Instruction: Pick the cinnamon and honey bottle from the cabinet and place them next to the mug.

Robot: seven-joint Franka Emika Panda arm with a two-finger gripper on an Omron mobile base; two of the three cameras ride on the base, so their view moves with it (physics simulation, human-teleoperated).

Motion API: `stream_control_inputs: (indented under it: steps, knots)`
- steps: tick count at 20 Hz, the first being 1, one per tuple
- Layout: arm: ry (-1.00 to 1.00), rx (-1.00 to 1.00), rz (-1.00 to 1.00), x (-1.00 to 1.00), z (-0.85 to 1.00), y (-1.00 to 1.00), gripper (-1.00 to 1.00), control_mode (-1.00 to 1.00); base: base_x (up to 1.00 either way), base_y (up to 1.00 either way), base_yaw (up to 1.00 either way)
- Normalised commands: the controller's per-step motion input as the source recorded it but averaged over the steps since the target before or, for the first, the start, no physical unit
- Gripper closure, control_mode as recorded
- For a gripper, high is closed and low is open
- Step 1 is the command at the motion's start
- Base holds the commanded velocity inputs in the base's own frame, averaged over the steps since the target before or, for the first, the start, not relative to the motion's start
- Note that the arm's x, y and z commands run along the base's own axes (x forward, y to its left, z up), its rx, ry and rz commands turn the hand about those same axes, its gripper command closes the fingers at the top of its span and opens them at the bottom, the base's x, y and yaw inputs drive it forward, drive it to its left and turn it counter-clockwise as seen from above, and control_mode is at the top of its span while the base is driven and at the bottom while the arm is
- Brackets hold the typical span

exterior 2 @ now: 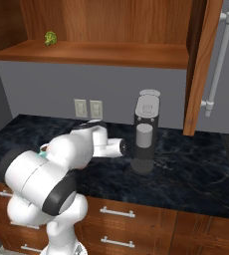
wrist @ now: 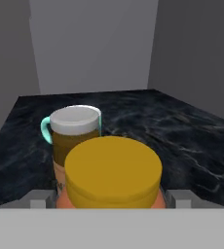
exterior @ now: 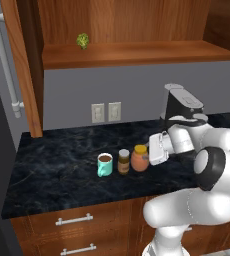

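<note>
On the counter [exterior: 52, 165], the cinnamon [exterior: 123, 161] stands just right of the mug [exterior: 105, 164], the honey [exterior: 139, 158] beyond it. The gripper [exterior: 150, 156] is at the honey; whether its jaws clasp it cannot be told.

Counter [exterior: 52, 165] w/ mug [exterior: 105, 164], cinnamon [exterior: 123, 161], honey bottle [exterior: 139, 158]

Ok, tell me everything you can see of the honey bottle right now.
The honey bottle is a squat, rounded terracotta-orange jar with a flat yellow lid. It stands upright on the dark marble counter, last in a row after the mug and cinnamon. The hand is at its side; whether it grips cannot be told.
</note>
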Motion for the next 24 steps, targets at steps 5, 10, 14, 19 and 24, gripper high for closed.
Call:
stream_control_inputs:
  steps: [5,10,14,19,24]
  knots:
    - [0.00,0.00,0.00,0.00,-0.18,0.00,1.00,-1.00,0.00,0.00,0.00]
    - [0.00,0.00,0.00,0.00,-0.14,0.00,1.00,-1.00,0.00,0.00,0.00]
    - [0.00,0.00,0.00,0.00,0.00,0.00,-1.00,-1.00,0.00,0.00,0.00]
    - [0.00,0.00,0.00,0.00,0.00,0.00,-1.00,-1.00,0.00,0.00,0.00]
    - [0.00,0.00,0.00,0.00,0.00,0.00,-1.00,-1.00,0.00,0.00,0.00]
